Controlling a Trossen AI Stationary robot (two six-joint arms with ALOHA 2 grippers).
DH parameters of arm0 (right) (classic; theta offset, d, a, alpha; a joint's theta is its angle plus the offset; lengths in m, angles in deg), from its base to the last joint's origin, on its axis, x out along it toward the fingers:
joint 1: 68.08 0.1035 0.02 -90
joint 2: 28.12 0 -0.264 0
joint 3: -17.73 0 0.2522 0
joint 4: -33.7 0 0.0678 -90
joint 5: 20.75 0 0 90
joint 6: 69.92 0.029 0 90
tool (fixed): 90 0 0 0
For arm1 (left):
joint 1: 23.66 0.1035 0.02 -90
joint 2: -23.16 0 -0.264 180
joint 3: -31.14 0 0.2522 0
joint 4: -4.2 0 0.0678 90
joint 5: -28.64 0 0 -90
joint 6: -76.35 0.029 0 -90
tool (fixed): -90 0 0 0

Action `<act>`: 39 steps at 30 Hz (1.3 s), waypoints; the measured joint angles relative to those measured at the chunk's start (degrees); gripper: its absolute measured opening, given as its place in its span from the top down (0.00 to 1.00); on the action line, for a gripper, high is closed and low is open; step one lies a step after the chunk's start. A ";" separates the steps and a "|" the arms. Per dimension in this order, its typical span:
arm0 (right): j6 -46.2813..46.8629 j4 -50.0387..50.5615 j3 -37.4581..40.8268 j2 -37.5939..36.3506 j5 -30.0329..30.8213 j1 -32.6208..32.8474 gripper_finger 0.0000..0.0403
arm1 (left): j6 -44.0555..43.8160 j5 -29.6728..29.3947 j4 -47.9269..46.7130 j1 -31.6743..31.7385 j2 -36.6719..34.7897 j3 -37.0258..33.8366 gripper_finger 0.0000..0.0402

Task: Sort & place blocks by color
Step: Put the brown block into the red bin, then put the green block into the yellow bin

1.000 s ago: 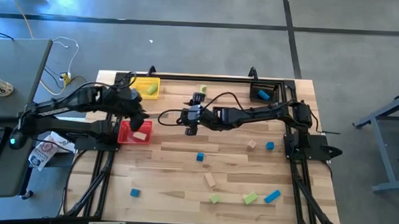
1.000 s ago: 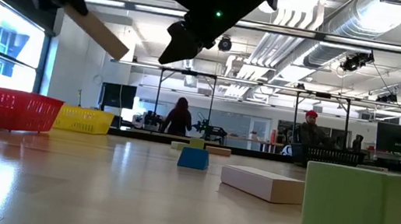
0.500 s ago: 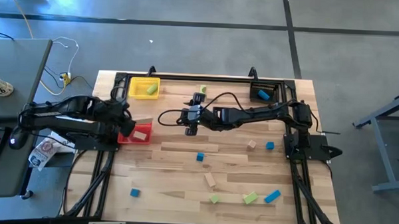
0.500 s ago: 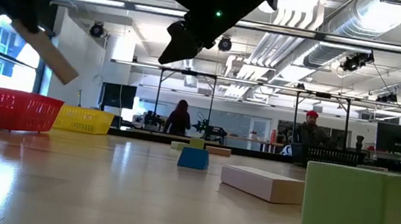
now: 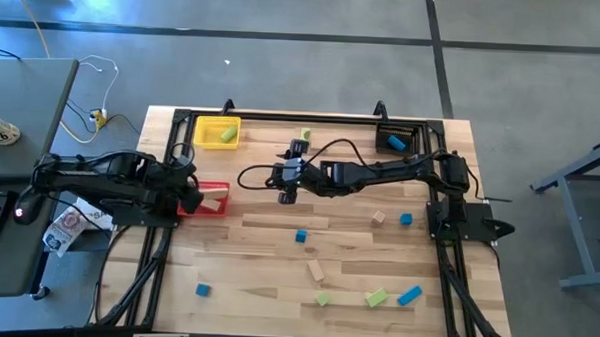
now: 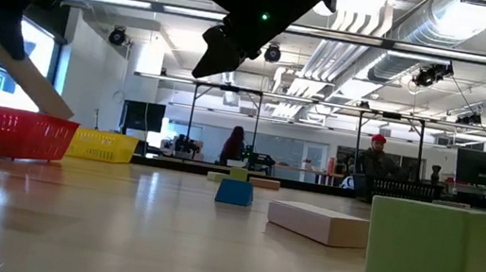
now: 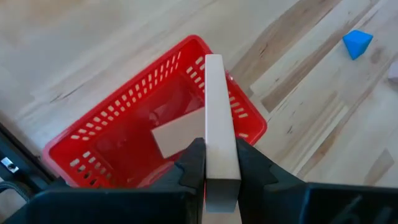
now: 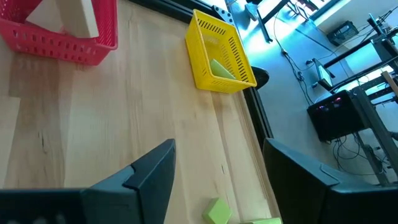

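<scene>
My left gripper [image 5: 191,186] hangs over the red bin [image 5: 216,210] at the table's left side, shut on a tan wooden bar [image 7: 214,112]. A second tan block [image 7: 177,135] lies inside that bin. My right gripper [image 5: 285,180] hovers open above the table's far middle, with nothing between its fingers [image 8: 149,171]. Loose blocks lie on the table: a blue cube [image 5: 301,236], a tan bar [image 5: 316,270], a green one [image 5: 376,297] and several more. In the yellow bin [image 5: 217,133] rests a green block [image 8: 221,68]. My left gripper pinches the tan bar near its upper end [image 7: 219,163] between its two fingers, across its thin side. The fingers slant down from above, and the bar runs on along them. It hangs tilted, its lower end [image 6: 58,110] at the red bin's rim, inside the bin's outline.
A black bin [image 5: 395,140] with a blue block stands at the far right corner. A green block [image 5: 304,136] lies by the far edge. Blue blocks [image 5: 409,294] [image 5: 204,289] lie near the front edge. Dark frame rails run along the table's sides. People stand in the room beyond.
My left gripper has drawn back toward the table's left edge and come down, still shut on the tan bar. The bar has tipped steeper, and its free end has sunk from well above the red bin to the bin's rim.
</scene>
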 joint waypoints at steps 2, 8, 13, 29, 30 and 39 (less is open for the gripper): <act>0.00 0.00 0.02 0.00 0.00 0.00 0.43 | -0.55 -0.01 0.25 -0.18 0.11 -0.01 0.90; -0.03 0.00 0.02 0.00 0.00 0.00 0.43 | -0.84 -0.01 0.99 -0.17 0.14 -0.01 0.83; -0.14 0.00 0.02 0.00 0.00 0.00 0.43 | -0.31 -0.03 1.57 -0.17 0.14 -0.01 0.78; 0.68 0.21 0.02 0.00 1.63 -1.40 0.43 | 4.51 2.25 2.31 -0.14 0.16 1.64 0.73; 1.40 0.22 0.02 0.00 1.64 -1.91 0.43 | 5.51 1.75 2.45 -0.13 0.16 2.34 0.73; 11.34 0.71 0.02 0.00 -3.86 -9.08 0.43 | 16.64 -7.37 10.98 -0.13 0.14 6.44 0.75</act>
